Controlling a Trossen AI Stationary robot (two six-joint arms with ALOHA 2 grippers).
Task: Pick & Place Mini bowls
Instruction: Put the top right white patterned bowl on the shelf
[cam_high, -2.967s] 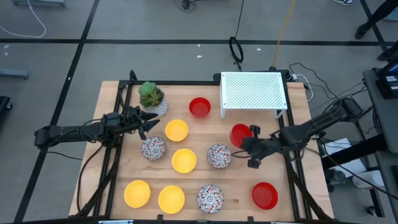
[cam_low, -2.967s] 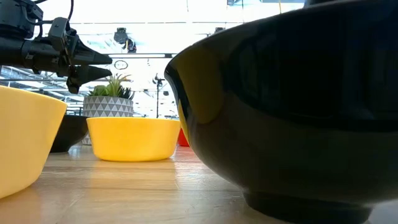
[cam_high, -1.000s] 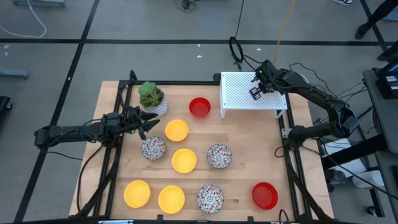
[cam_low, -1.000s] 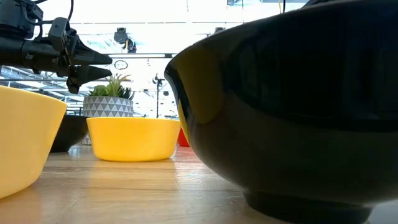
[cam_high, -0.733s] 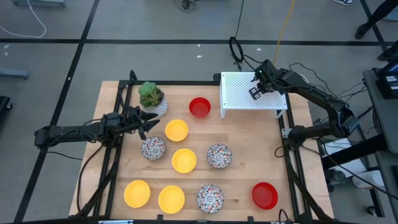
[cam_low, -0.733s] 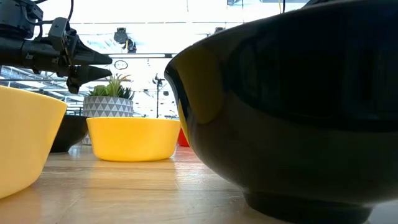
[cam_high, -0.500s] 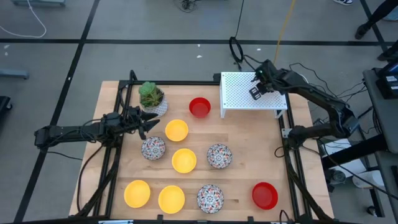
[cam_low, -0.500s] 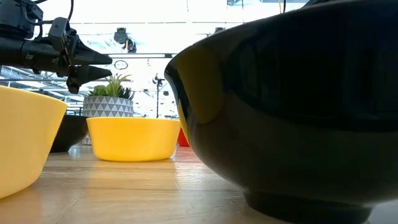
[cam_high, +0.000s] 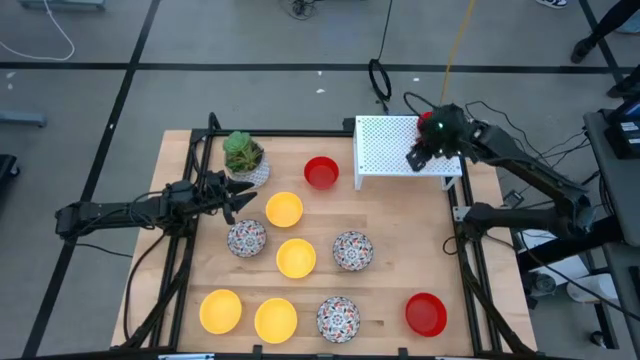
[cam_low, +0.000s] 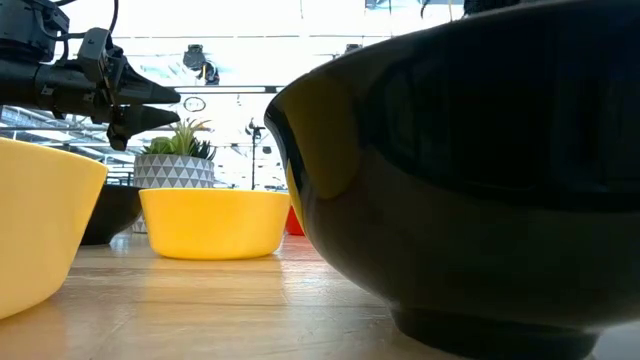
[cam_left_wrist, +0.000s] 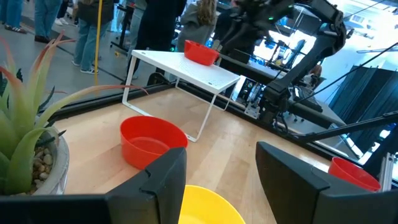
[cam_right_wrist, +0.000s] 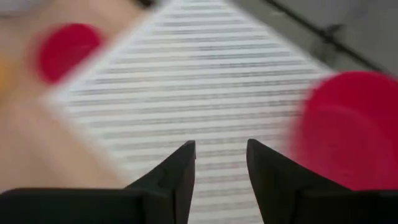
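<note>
Several mini bowls rest on their bases on the wooden table: red ones (cam_high: 321, 172) (cam_high: 426, 313), yellow ones (cam_high: 284, 209) (cam_high: 295, 257) (cam_high: 220, 310) and patterned ones (cam_high: 246, 238) (cam_high: 352, 250) (cam_high: 338, 318). One more red bowl (cam_right_wrist: 351, 127) (cam_left_wrist: 200, 51) sits on top of the white perforated shelf (cam_high: 395, 148) at the far right. My right gripper (cam_high: 418, 157) (cam_right_wrist: 221, 162) hovers open above the shelf, beside that bowl, with nothing between its fingers. My left gripper (cam_high: 235, 200) (cam_left_wrist: 221, 180) waits open and level at the table's left, beside the plant.
A white pot with a green plant (cam_high: 243, 157) stands at the far left, close to my left gripper. In the low view one bowl (cam_low: 470, 170) fills the right side, right in front of the camera. People stand in the room beyond the table (cam_left_wrist: 155, 25).
My right gripper has opened and let go of the red bowl, which stays on the shelf. It has then risen and drawn back a little toward the table's near edge, tipping less steeply downward.
</note>
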